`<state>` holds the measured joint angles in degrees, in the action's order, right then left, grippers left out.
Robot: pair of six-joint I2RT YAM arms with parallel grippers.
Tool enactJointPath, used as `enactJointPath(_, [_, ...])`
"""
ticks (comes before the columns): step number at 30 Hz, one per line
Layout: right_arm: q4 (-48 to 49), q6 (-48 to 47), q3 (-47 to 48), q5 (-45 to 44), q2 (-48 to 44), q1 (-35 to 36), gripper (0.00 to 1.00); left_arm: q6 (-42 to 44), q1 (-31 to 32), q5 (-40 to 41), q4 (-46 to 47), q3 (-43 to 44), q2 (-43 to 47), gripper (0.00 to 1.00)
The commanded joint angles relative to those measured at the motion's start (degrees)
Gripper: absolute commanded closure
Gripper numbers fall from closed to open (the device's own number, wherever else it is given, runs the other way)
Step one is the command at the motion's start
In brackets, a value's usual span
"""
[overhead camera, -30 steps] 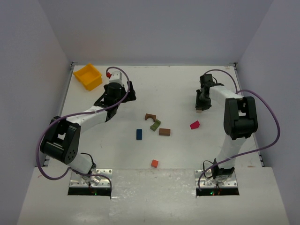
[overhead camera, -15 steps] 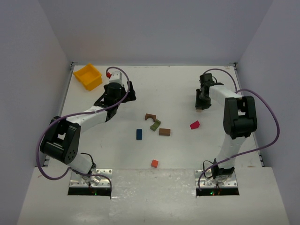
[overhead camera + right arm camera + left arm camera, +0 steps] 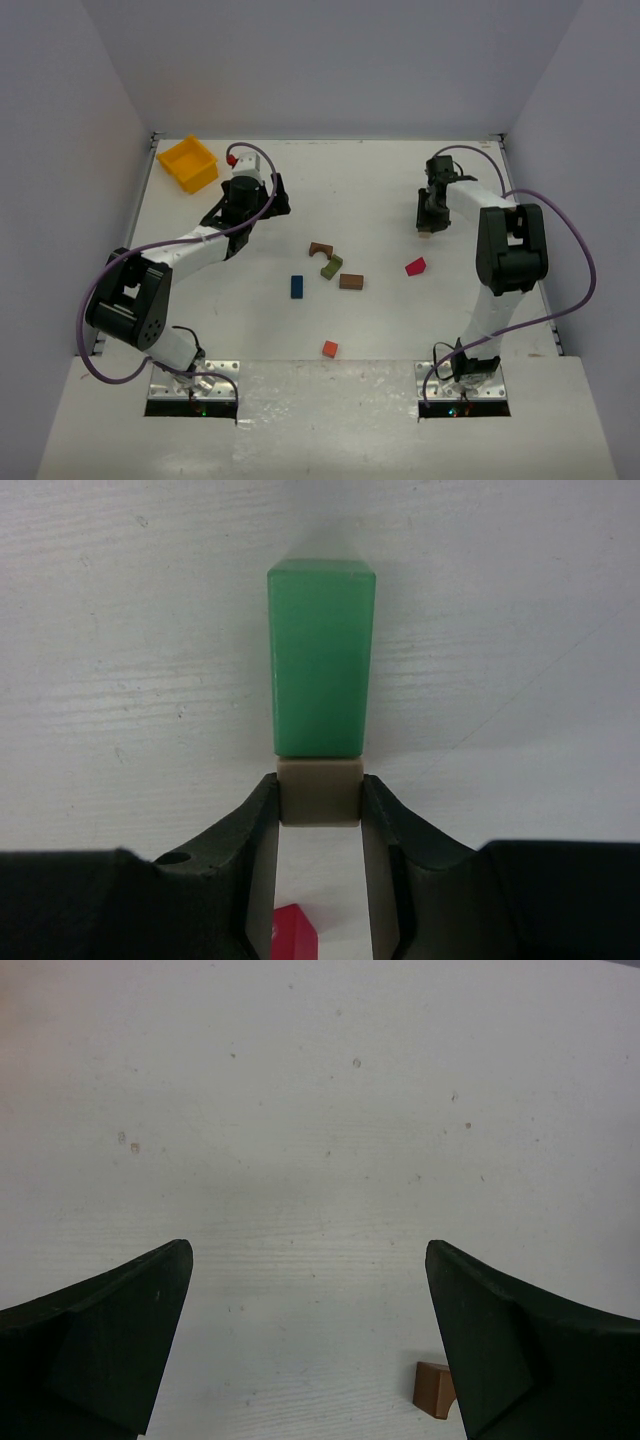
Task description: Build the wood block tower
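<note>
Blocks lie loose rather than stacked. Near the middle of the table [image 3: 370, 190] are a brown arch [image 3: 320, 249], a green arch [image 3: 331, 266] just beside it, a brown block [image 3: 351, 281] and a blue block [image 3: 297, 286]. A magenta block [image 3: 416, 266] sits to their right and an orange-red block [image 3: 329, 348] lies apart toward the near edge. At the far right, the right gripper [image 3: 318, 785] is closed on a pale block [image 3: 318, 798], one finger pressed to each side. A green block [image 3: 321, 660] butts against that pale block's far face; whether it lies flat or stands I cannot tell from the wrist view. The left gripper [image 3: 305, 1260] is spread wide and holds nothing, over bare table to the right of the yellow bin [image 3: 188, 163]
</note>
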<state>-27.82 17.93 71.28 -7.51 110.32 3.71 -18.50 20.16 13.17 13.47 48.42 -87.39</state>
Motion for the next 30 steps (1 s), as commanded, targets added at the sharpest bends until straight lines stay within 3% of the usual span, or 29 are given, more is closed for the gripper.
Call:
enactJointPath(1, [1.0,-0.2,1.2,-1.5,1.7,-0.7,0.65,0.0,-0.7,0.6,1.7,1.9,0.5,0.0])
enactJointPath(8, [0.9,-0.1,1.7,-0.6,2.2,-0.8,0.59,0.1,-0.7,0.6,1.6,2.0,0.4,0.0])
enactJointPath(16, [1.0,0.0,1.5,0.8,1.0,-0.7,0.37,0.0,-0.7,0.5,1.4,2.3,0.1,0.0])
enactJointPath(20, [0.5,-0.2,1.6,1.3,-0.6,-0.8,0.19,-0.2,-0.7,0.3,1.3,2.2,0.3,0.0])
enactJointPath(27, [0.5,-1.2,-0.1,2.6,-8.0,-0.7,0.01,-0.6,-0.7,-1.3,1.4,2.0,0.6,0.0])
enactJointPath(30, [2.2,-1.6,-3.3,5.1,-13.9,0.3,0.01,-1.1,-0.7,-2.3,1.3,2.0,0.9,0.0])
